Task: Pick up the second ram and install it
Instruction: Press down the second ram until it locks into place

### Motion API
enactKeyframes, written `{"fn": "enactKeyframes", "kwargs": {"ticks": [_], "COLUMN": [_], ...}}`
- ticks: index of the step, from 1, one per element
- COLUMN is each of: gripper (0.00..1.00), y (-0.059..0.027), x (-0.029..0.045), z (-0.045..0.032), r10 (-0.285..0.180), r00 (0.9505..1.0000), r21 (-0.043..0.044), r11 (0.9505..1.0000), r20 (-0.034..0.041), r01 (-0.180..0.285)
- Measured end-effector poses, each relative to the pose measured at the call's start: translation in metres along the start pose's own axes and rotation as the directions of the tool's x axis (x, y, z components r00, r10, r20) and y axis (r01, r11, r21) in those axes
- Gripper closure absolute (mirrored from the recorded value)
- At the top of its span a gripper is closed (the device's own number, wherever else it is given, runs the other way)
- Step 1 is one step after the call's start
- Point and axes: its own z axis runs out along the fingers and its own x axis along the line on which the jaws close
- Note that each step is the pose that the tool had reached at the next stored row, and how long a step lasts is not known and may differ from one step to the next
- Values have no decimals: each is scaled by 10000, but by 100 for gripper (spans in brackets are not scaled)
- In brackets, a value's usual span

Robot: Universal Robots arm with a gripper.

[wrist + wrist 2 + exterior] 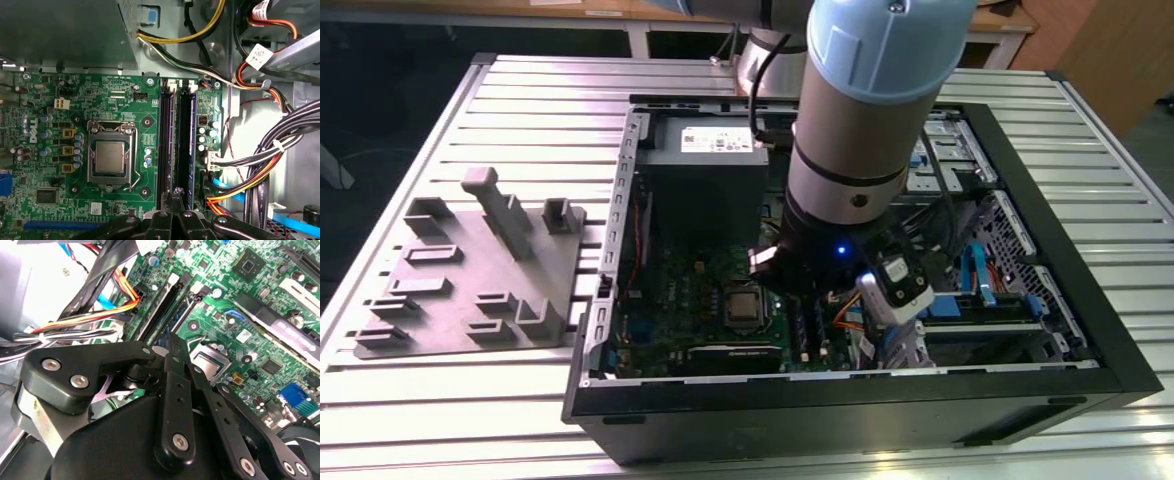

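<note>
Your gripper (176,196), fingers pressed together with nothing visibly held, hangs just above the motherboard's (120,100) memory slots (167,145), beside the processor socket (111,156).

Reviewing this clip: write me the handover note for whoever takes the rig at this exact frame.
Gripper: shut, down inside the computer case, its tip right over one end of the memory slots beside the processor socket.
Second ram: I cannot make out a board between the fingers, nor tell whether either slot is filled.
Grey fixture: on the table at the exterior view's left, no dark board visible on it.
Done: pickup seems over.
Left: seating unconfirmed; check the slots.
</note>
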Motion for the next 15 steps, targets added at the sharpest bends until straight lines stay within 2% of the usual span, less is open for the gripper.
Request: {"fn": "enactKeyframes", "kwargs": {"ticks": [7, 15], "gripper": [90, 90], "y": [-85, -93], "x": [2, -39], "z": [16, 56], "r10": [0, 0], "r00": [10000, 10000], "r21": [0, -1], "r11": [10000, 10000], "r20": [0, -10], "r01": [0, 0]}}
